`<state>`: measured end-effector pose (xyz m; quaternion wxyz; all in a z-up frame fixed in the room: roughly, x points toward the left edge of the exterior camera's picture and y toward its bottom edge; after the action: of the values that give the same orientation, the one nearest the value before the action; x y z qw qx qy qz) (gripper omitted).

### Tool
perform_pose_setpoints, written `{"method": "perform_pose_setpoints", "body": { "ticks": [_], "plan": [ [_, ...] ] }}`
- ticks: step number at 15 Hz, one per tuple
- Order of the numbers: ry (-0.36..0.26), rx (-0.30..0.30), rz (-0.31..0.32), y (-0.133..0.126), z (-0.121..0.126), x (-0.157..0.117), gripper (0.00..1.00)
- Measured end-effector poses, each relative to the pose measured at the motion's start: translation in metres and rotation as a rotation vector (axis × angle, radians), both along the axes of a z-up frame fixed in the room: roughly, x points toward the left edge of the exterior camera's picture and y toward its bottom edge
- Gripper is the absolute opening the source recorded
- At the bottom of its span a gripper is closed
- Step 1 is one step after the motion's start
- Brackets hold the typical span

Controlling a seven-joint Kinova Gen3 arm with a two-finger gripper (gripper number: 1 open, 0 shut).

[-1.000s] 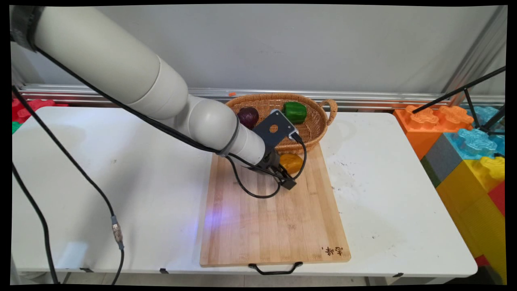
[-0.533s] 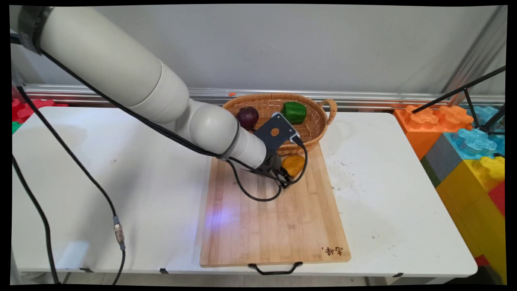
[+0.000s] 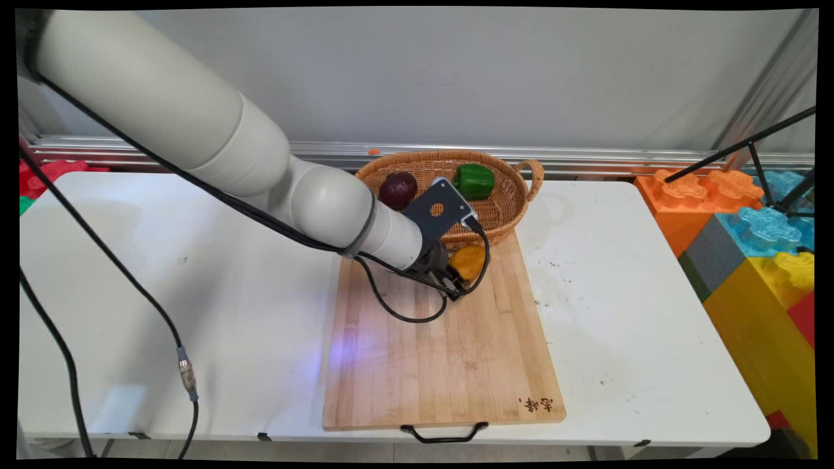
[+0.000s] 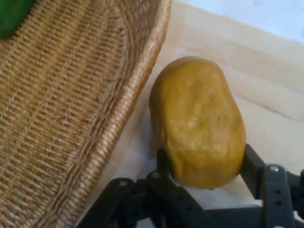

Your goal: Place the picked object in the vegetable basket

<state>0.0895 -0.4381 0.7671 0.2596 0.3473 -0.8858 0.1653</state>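
Note:
A yellow-brown potato point(image 3: 469, 260) point(image 4: 199, 118) lies at the far end of the wooden cutting board point(image 3: 443, 352) point(image 4: 270, 61), right beside the wicker basket point(image 3: 449, 156) point(image 4: 85, 118). My gripper point(image 3: 458, 281) point(image 4: 204, 164) is shut on the potato, with one black finger pressed against each side of its near end. In the basket lie a green pepper point(image 3: 474, 181) point(image 4: 12, 14) and a dark purple onion point(image 3: 398, 189). The arm hides part of the basket's near rim in the main view.
The white table point(image 3: 163, 273) carries the board, whose black handle point(image 3: 444, 433) points at the near edge. Big coloured foam blocks point(image 3: 749, 228) and a black tripod leg point(image 3: 736, 150) stand off the table's right end. Black cables point(image 3: 71, 365) hang at the left.
The fingers have shut on the potato, which stood free beside them a second ago. The hand and potato have shifted slightly left and toward the basket.

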Motion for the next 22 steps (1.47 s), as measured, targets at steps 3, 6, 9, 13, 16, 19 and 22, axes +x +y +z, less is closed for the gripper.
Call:
{"method": "perform_pose_setpoints", "body": {
  "ticks": [3,6,9,13,16,19,22],
  "plan": [
    [0.012,0.018,-0.035,0.010,0.020,0.005,0.00],
    [0.012,0.039,-0.069,0.020,0.046,0.013,0.00],
    [0.005,0.021,-0.095,0.021,0.083,0.024,0.00],
    [-0.019,-0.071,-0.089,-0.004,0.132,0.043,0.00],
    [-0.047,-0.140,-0.071,-0.032,0.156,0.062,0.00],
    [-0.072,-0.168,-0.063,-0.059,0.159,0.078,0.00],
    [-0.087,-0.138,-0.068,-0.084,0.134,0.089,0.00]
  ]
}}
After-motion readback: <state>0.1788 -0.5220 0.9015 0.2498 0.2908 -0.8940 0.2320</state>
